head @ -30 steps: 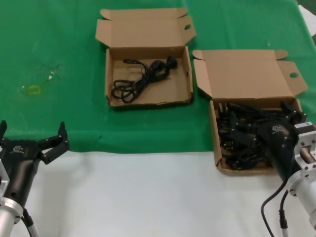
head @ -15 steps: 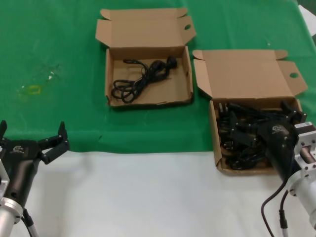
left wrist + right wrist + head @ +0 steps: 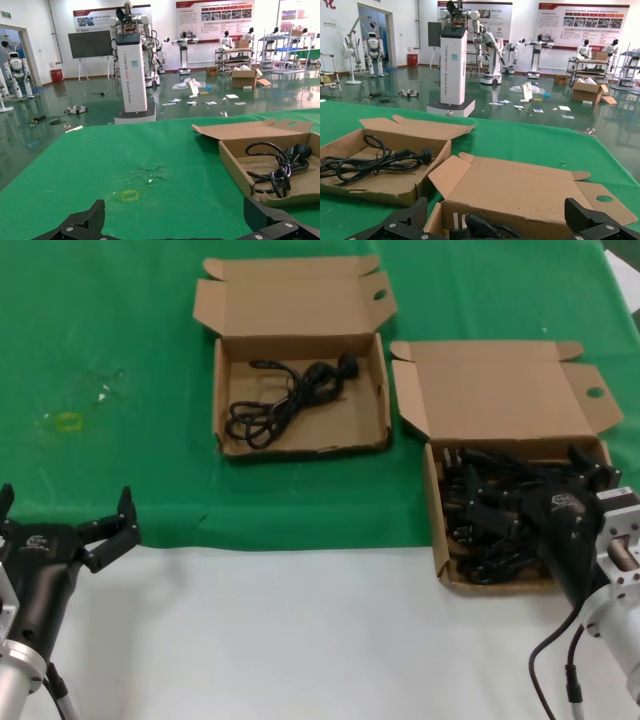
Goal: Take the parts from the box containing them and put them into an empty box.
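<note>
Power cords (image 3: 500, 515) are lying heaped in the full cardboard box (image 3: 437, 530) at the desk's (image 3: 300, 640) near right, and in the head view the right hand (image 3: 590, 472) is reaching into that box directly over the heap, so the cords are lying just under and ahead of it; the hand is open. One cord (image 3: 285, 400) is already lying in the other box (image 3: 300, 445), which is sitting up and to the left of the full box, its long axis running left to right. The left hand (image 3: 65, 520) is hovering well away from the full box, released, fingers spread.

Seen from the left wrist, only the other box and its cord (image 3: 277, 165) are showing, beyond spread fingertips (image 3: 82, 222).

Seen from the right wrist, the fingertips (image 3: 400, 222) are standing wide apart, astride a plug (image 3: 480, 225) at the full box's lid hinge, something the head view is showing too.
</note>
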`<state>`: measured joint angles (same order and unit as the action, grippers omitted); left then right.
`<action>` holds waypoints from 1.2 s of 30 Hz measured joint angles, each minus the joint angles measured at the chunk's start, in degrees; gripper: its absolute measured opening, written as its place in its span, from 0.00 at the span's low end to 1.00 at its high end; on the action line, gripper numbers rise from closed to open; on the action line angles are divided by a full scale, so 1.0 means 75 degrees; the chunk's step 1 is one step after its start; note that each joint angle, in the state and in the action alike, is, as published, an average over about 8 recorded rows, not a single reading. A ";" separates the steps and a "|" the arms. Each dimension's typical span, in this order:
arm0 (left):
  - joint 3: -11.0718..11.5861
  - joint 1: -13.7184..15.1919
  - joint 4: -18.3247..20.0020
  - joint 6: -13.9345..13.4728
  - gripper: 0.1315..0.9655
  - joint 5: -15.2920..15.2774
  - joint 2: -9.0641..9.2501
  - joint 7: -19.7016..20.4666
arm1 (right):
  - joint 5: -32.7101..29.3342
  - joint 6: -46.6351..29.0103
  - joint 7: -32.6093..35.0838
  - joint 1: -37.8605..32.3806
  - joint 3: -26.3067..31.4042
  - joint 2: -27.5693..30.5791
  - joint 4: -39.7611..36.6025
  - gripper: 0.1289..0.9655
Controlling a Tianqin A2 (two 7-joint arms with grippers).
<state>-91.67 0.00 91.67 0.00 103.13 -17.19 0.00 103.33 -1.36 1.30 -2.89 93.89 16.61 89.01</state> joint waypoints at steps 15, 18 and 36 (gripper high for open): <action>0.0000 0.0000 0.0000 0.0000 1.00 0.0000 0.0000 0.0000 | 0.0000 0.0000 0.0000 0.0000 0.0000 0.0000 0.0000 1.00; 0.0000 0.0000 0.0000 0.0000 1.00 0.0000 0.0000 0.0000 | 0.0000 0.0000 0.0000 0.0000 0.0000 0.0000 0.0000 1.00; 0.0000 0.0000 0.0000 0.0000 1.00 0.0000 0.0000 0.0000 | 0.0000 0.0000 0.0000 0.0000 0.0000 0.0000 0.0000 1.00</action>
<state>-91.67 0.00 91.67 0.00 103.13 -17.19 0.00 103.33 -1.36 1.30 -2.89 93.89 16.61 89.01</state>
